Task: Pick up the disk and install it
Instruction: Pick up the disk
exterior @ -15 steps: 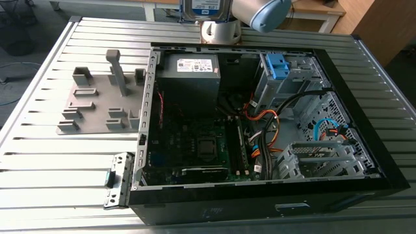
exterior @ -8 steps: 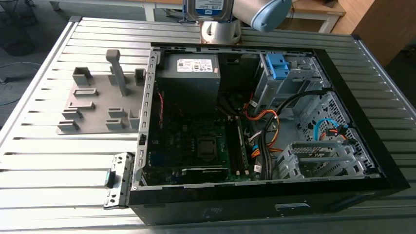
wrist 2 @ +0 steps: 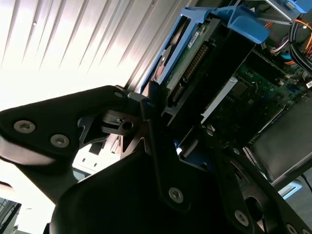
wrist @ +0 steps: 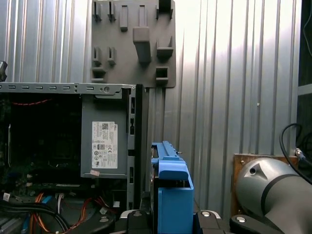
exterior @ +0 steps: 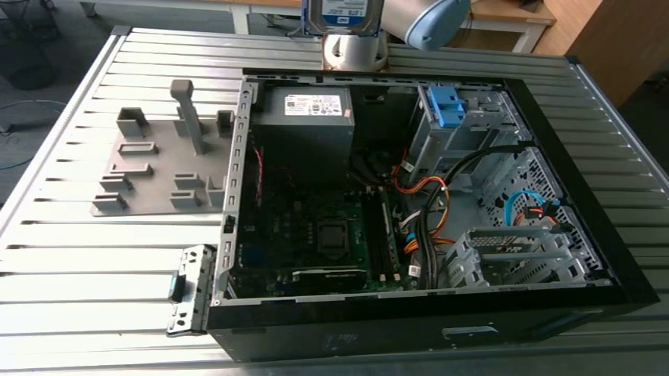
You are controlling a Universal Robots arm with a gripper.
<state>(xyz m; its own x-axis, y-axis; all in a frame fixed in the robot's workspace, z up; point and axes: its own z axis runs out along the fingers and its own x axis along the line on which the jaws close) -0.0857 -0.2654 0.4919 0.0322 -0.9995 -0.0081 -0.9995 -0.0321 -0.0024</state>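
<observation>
your gripper (wrist 2: 178, 129) clamps the disk (wrist 2: 192, 58) by its blue frame — you see it at the exterior view's top centre, above the open computer case (exterior: 345, 333).

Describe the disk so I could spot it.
Find the open black computer case on the slatted metal table. Just outside its rim, at the robot arm, hangs the disk: a flat drive with a blue-and-white label in a bright blue frame, unlike the bare blue bracket inside the case.
</observation>
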